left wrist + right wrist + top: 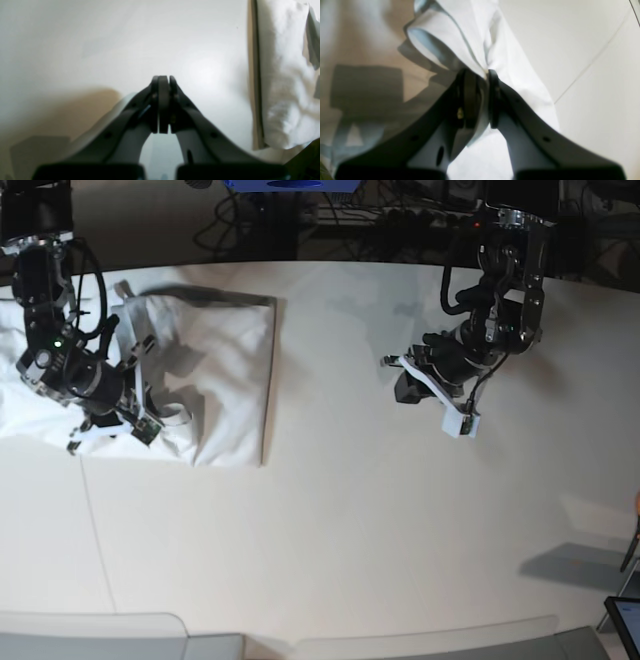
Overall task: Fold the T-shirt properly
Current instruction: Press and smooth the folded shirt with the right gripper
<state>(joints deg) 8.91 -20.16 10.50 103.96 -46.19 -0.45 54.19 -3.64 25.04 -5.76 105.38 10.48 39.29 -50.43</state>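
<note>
Shirt [215, 385] is sitting on the far-left part of the tabletop [350, 530] in the base view, white on off-white so the edges are kinda hard to read. It looks partly folded: a flat panel with a fairly straight edge on the side facing the middle, and a bunched, wrinkly mess toward the outer edge where the right arm is working.

Right claw [482, 75] is pinched tight on a fold of the shirt. In its wrist view you can see the fabric gathered right between the dark pads, with creases fanning up and away from the grip and a loose flap curling off to the left. Its own shadow falls on the shirt beside that flap. A thin seam line runs across the tabletop on the right of that view.

Left claw [163, 82] is fully closed on nothing, pads pressed together, hovering over bare tabletop well apart from the shirt. Its wrist view only catches the shirt as a rumpled white strip along the right edge of the frame.

Around the scene: dark cables and gear [330, 210] along the far edge behind the tabletop, pale chair backs [120, 635] along the near edge, and some dark object poking in at the bottom right corner [622, 620]. Nothing but the shirt's flat panel lies between the two arms.
</note>
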